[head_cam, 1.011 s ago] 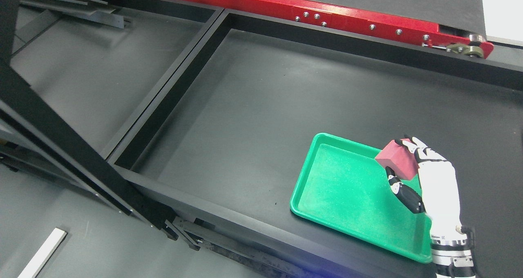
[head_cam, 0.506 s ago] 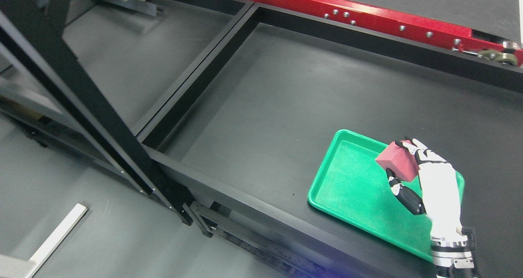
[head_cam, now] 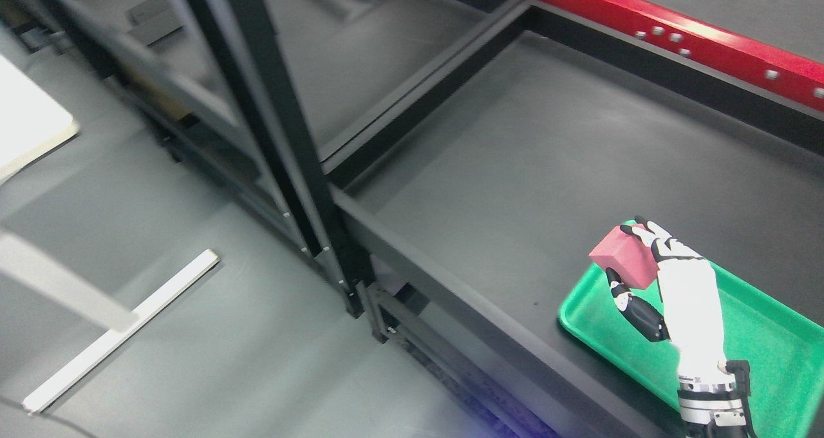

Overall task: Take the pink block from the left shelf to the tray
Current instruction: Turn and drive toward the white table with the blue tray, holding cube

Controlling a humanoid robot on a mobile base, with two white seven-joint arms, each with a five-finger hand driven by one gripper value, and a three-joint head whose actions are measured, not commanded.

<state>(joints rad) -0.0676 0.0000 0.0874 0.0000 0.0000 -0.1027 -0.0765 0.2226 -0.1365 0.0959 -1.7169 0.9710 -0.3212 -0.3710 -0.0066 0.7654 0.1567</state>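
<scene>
the right hand [head_cam: 634,274] pinches the pink block [head_cam: 625,264] between thumb and fingers, raised over the green tray [head_cam: 766,341]'s far-left corner, moving left as the robot turns.

Single head view, high up, looking steeply down and tilted so the black shelf frame [head_cam: 283,129] runs diagonally. It faces the shelf deck [head_cam: 547,167] at mid range, grey floor [head_cam: 193,361] at lower left. The green tray [head_cam: 772,335] is cut by the right and bottom edges.
</scene>
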